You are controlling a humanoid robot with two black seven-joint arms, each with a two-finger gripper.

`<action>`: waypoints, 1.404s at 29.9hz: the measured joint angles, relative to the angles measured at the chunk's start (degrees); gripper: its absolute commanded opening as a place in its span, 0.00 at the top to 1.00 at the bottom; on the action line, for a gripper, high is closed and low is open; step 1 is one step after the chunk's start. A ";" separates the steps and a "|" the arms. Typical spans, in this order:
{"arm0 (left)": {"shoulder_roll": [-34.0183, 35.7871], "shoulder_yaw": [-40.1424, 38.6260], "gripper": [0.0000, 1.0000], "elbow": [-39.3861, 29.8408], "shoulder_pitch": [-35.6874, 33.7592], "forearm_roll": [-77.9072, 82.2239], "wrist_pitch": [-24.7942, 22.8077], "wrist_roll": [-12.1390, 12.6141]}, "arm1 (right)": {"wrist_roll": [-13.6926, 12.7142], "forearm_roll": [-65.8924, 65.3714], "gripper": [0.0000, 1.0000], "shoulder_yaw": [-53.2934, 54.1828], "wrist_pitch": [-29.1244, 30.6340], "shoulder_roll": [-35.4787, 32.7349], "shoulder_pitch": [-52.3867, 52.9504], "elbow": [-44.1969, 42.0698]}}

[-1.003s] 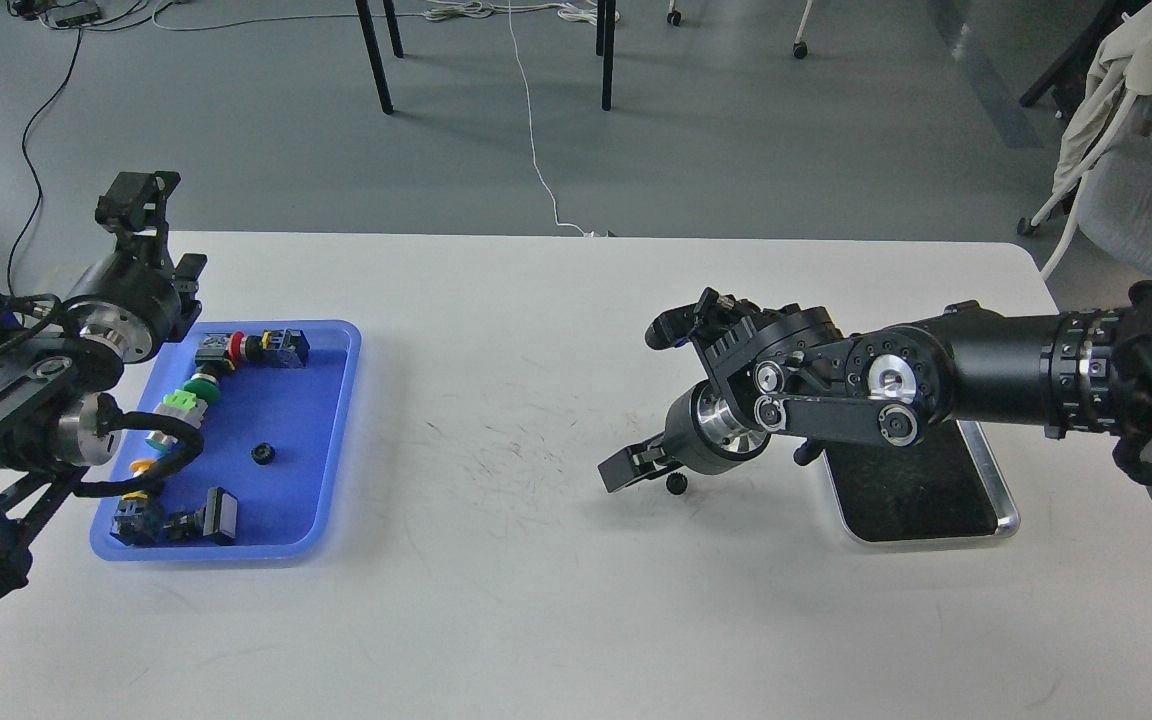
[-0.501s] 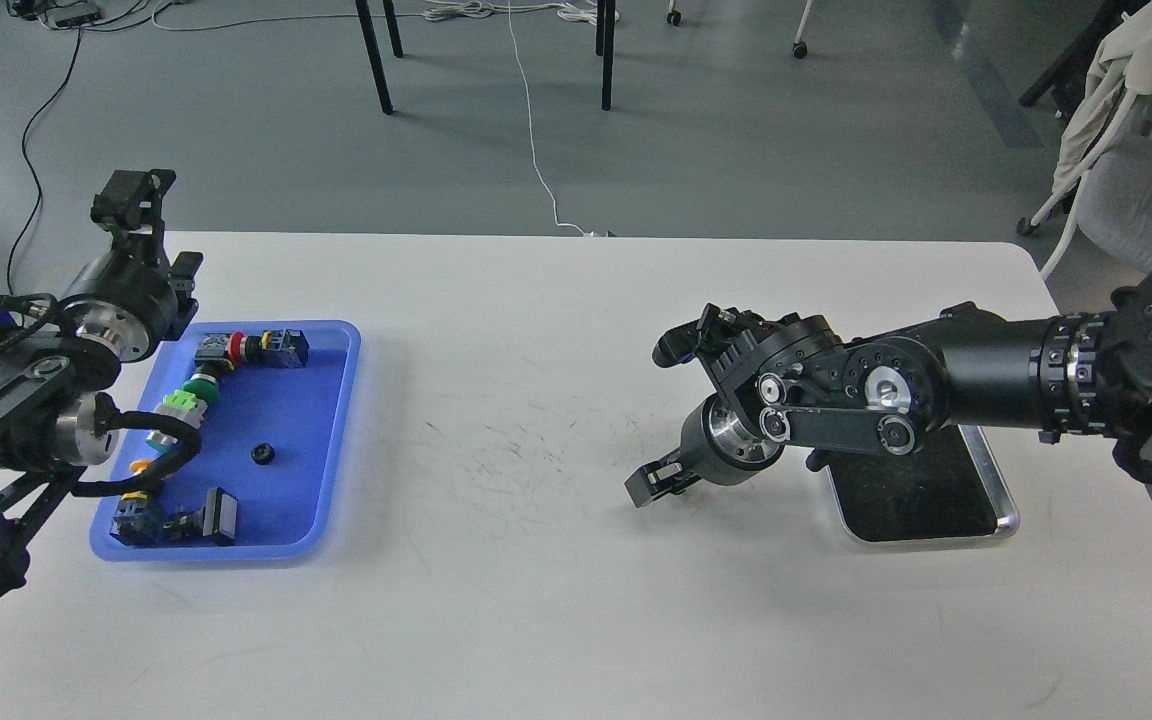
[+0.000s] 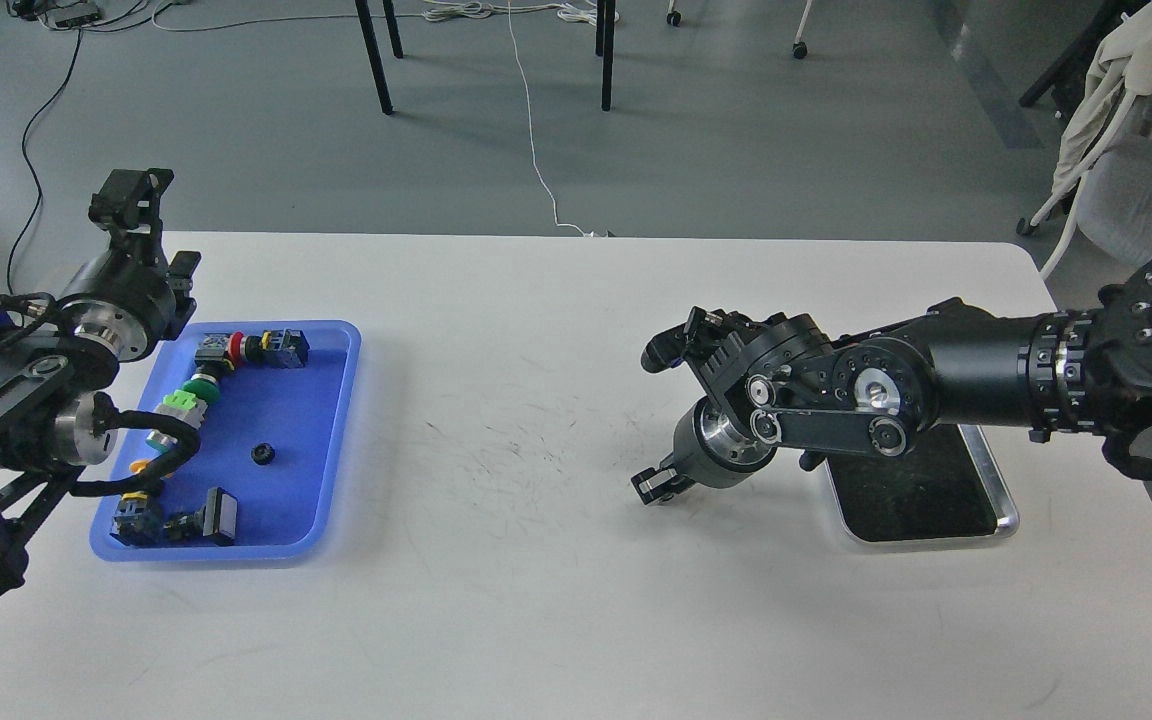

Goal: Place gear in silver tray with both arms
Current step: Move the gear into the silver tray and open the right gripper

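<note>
The silver tray (image 3: 1004,497) lies on the white table at the right, its far part covered by my right arm. My right gripper (image 3: 658,487) points down at the table left of the tray, its fingers drawn close together at the spot where a small black gear lay; that gear is hidden now. A second small black gear (image 3: 262,454) lies in the blue tray (image 3: 336,440). My left gripper (image 3: 129,197) is raised behind the blue tray's far left corner, seen small and dark.
The blue tray holds several push-button switches and connectors (image 3: 198,385) along its left and near sides. Chair legs and cables stand on the floor beyond the table's far edge. A chair with cloth stands at the far right.
My right gripper has gone from open beside the small gear on the table to closed over that spot. The gear no longer shows. The left arm has barely moved.
</note>
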 measured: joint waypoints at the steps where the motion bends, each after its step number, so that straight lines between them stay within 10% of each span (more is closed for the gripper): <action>1: 0.01 0.00 0.03 0.03 0.00 0.02 0.01 0.00 | 0.02 0.00 0.98 0.19 0.01 -0.27 0.32 0.00; 17: -0.83 0.27 0.03 0.45 -0.46 0.23 0.11 0.00 | 1.10 -5.62 0.98 10.13 -0.03 -27.45 -0.63 -0.14; 29: -0.95 0.79 0.03 0.55 -0.83 0.42 0.10 0.17 | 1.35 -8.39 0.95 10.44 -4.09 -27.80 -10.17 -4.96; 32: -0.93 0.79 0.03 0.57 -0.94 0.47 0.08 0.17 | 1.38 -8.45 0.81 10.46 -4.65 -26.16 -11.06 -6.74; 37: -0.87 0.80 0.03 0.56 -1.04 0.49 0.08 0.25 | 1.78 -8.35 0.15 10.46 -5.14 -25.48 -11.68 -7.57; 42: -0.71 0.85 0.03 0.55 -1.06 0.53 0.08 0.47 | 2.65 -7.81 0.06 10.89 -4.93 -25.59 -11.35 -7.40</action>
